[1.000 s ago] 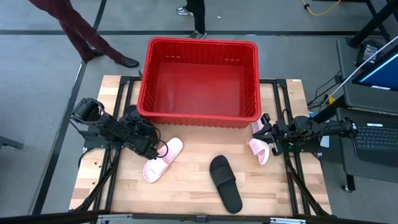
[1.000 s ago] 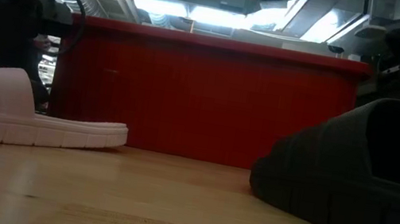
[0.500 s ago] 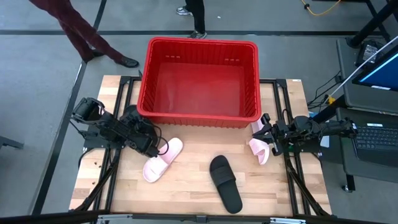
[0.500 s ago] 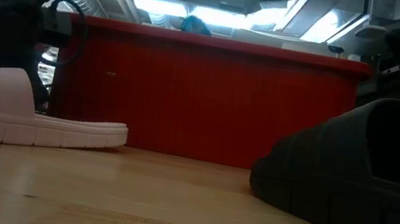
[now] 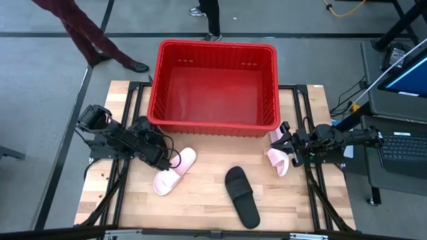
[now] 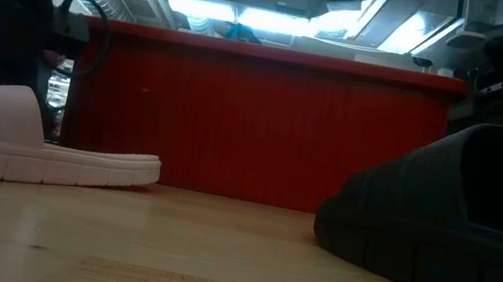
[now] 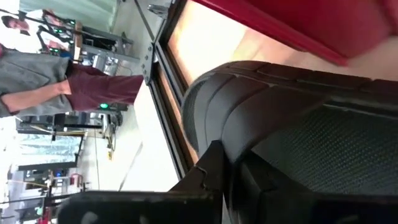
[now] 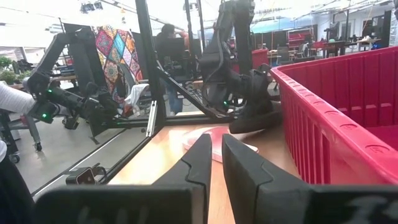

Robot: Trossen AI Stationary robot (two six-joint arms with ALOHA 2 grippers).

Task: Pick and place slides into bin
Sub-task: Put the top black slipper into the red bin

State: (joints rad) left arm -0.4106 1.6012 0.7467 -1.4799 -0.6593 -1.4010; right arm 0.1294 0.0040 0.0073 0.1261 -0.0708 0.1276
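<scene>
Room: concrete floor all round; a person's legs (image 5: 88,35) stand beyond the far-left corner of the table, and the left wrist view catches a person (image 7: 74,90) in the room behind.
Table (image 5: 200,212): pale wood slats on a dark frame, carrying the bin and the slides.
Bin (image 5: 212,47): red, ribbed sides, at the far middle of the table; nothing shows inside it from above.
Left gripper (image 7: 227,169): low at the left of the table, near the bin's near-left corner; closed right down on the edge of a black slide.
Held black slide (image 7: 298,121): fills the left wrist view, its ridged sole edge pressed against the dark fingers; from the right wrist view it hangs under the left arm with its lower end close to the wood, just beside the bin wall.
Pink slide (image 5: 175,171): flat on the table, strap up, near-right of the left arm and clear of the bin.
Loose black slide (image 5: 241,197): flat on the near middle of the table, angled, well apart from both arms.
Second pink slide (image 5: 277,161): tipped on its edge at the right, near the bin's near-right corner.
Right gripper (image 5: 288,151): low at the right edge of the table, just beside the second pink slide; it does not grip that slide.
</scene>
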